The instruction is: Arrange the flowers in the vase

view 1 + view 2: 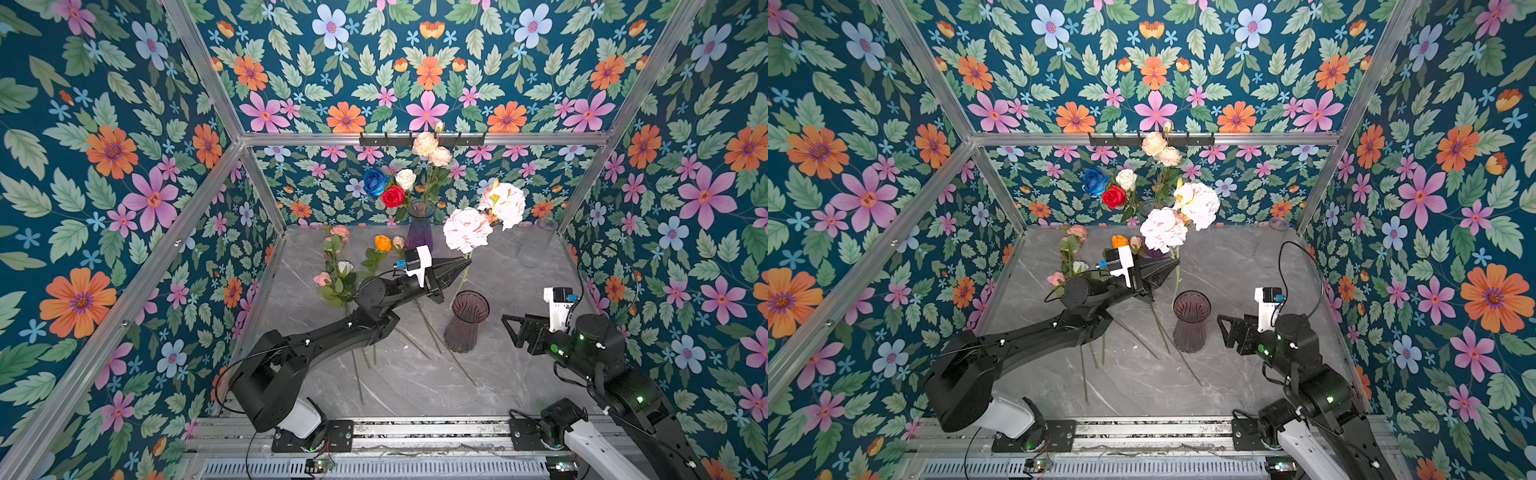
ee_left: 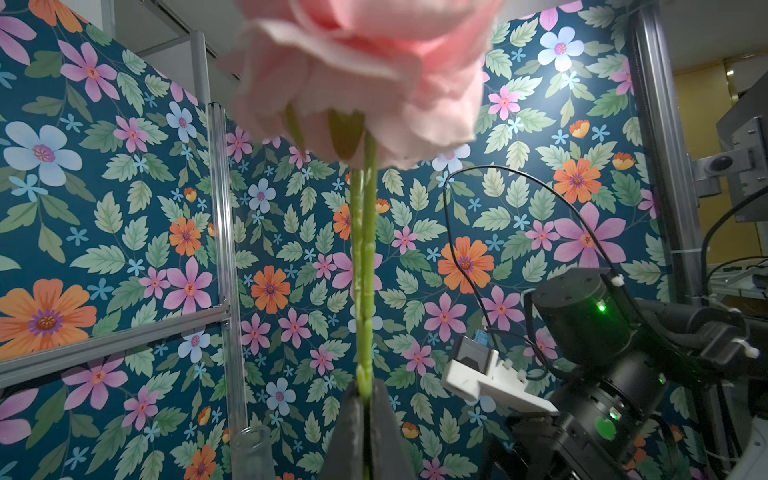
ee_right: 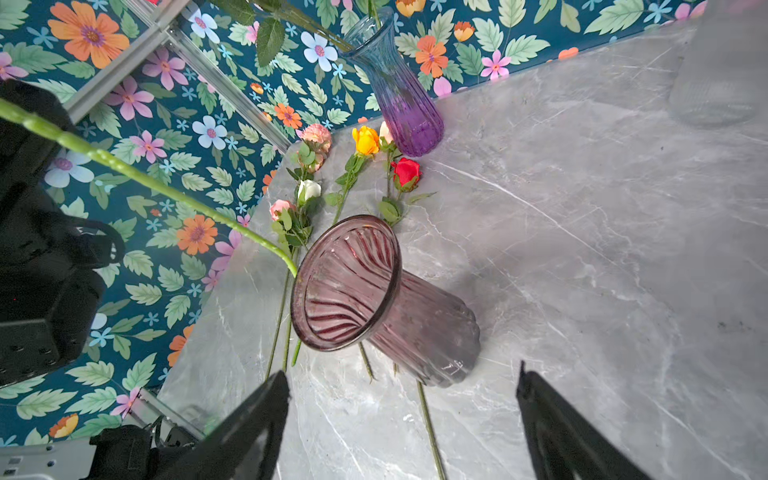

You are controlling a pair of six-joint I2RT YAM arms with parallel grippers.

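Over table [image 1: 519, 365]: peony [image 1: 467, 229] in L gripper [image 1: 468, 260]

A robotics lab test cell: a grey marble-look tabletop [image 1: 519, 374] is walled on three sides by floral wallpaper panels [image 1: 104, 166] on an aluminium frame [image 1: 291, 139], and two robot arms [image 1: 324, 336] are bolted to a metal rail [image 1: 415, 430] along its near edge.
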